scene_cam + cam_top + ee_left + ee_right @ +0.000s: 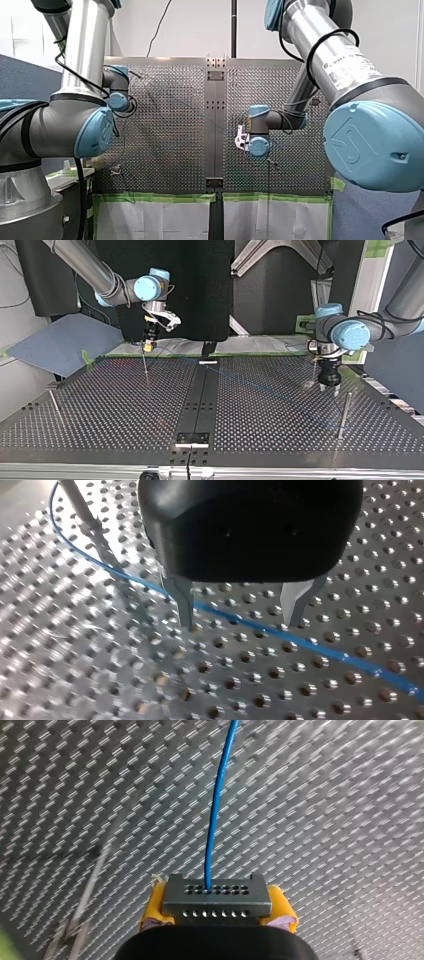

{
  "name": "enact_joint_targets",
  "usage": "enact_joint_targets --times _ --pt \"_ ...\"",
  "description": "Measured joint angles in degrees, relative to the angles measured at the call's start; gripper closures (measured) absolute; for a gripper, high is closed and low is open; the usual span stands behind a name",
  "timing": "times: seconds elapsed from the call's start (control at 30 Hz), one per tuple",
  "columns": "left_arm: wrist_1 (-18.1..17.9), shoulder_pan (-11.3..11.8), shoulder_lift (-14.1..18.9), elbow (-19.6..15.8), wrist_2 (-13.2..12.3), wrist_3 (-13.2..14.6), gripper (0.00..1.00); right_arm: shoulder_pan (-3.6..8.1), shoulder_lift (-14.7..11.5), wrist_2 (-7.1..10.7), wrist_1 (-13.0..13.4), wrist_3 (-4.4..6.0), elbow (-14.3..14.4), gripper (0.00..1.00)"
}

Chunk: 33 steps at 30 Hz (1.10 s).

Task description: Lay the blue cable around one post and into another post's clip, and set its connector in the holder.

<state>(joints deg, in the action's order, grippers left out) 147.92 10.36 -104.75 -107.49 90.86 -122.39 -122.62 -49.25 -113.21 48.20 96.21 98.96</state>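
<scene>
The blue cable (300, 641), thin and glossy, leaves a grey, rectangular connector (216, 896) with rows of small holes. My right gripper (217, 912) clamps this connector between its yellow pads (152, 912), clear of the perforated metal table (260, 410), toward the edge on the arms' side. The cable crosses the table's dark centre strip (200, 395) toward the side edge at the top view's right. There it lies below the tapered metal fingers (184, 600) of my left gripper (240, 615), which stand apart, and it curves past a slim metal post (82, 505).
</scene>
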Motion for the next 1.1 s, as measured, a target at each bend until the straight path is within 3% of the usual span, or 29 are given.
enact_joint_targets --times 0.2,0.37,0.57,0.73,0.93,1.1 --pt "0.47 0.09 2.39 0.01 1.99 0.45 0.13 0.11 2.93 -0.73 2.96 1.49 2.96 1.00" --pt "-0.30 0.22 2.49 0.01 0.54 -1.14 0.13 0.31 5.28 -1.72 5.31 1.94 5.32 1.00" --pt "-1.09 0.43 0.34 0.08 -1.75 -2.77 0.13 1.08 8.23 -3.79 8.26 2.04 8.27 1.00" --pt "-1.36 0.58 -0.84 0.27 -2.26 -3.07 0.13 2.29 10.81 -5.39 10.85 2.01 10.85 1.00" --pt "-1.46 0.75 -0.99 0.34 -2.32 -3.18 0.13 4.26 12.76 -6.01 13.89 1.84 13.90 1.00" --pt "-1.53 0.98 -1.00 0.36 -2.32 -3.20 0.13 6.09 13.02 -5.96 16.49 0.70 16.49 1.00"
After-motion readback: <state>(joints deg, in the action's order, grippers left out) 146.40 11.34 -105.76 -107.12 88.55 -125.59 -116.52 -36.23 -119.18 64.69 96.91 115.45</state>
